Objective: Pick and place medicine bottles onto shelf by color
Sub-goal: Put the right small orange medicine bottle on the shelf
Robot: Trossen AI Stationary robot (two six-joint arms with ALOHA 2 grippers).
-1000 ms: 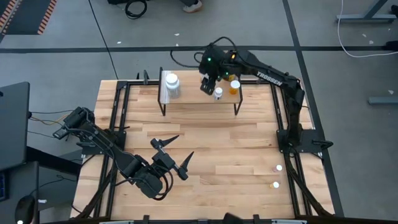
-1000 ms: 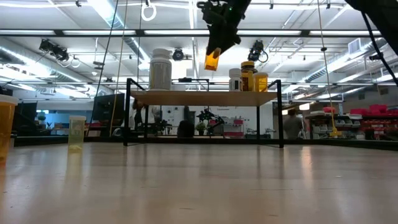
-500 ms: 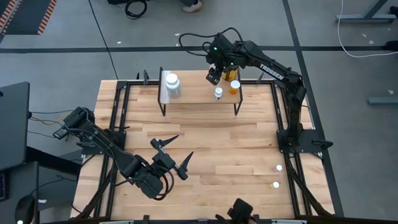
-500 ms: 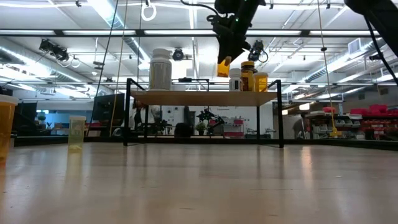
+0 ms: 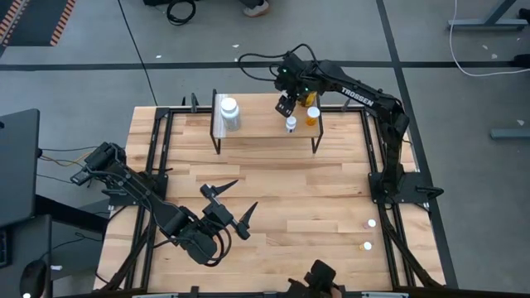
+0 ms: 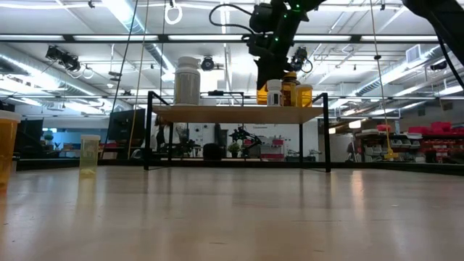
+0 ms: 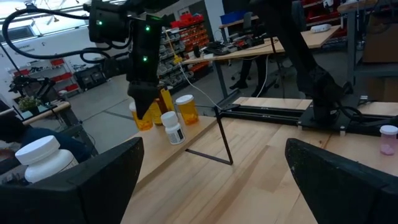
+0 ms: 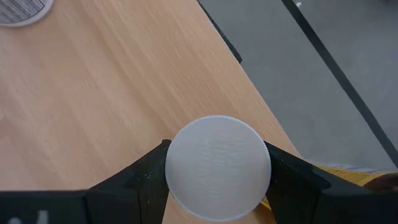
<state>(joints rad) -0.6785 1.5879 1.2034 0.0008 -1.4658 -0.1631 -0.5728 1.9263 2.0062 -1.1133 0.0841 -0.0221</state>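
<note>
An orange bottle (image 7: 143, 118) is clamped by its white cap between the right gripper (image 8: 216, 167) fingers, at the shelf (image 5: 265, 124) far edge beside a small white bottle (image 5: 291, 124). The left gripper (image 5: 236, 207) is held wide open, empty, near the table (image 5: 315, 199) front.

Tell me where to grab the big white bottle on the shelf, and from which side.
Probably by its cap, from straight above. The white bottle stands upright and alone at the shelf's end, clear of the other bottles, cap facing up. The right hand holds its orange bottle by the cap the same way; the left hand waits open, nearer the front.
</note>
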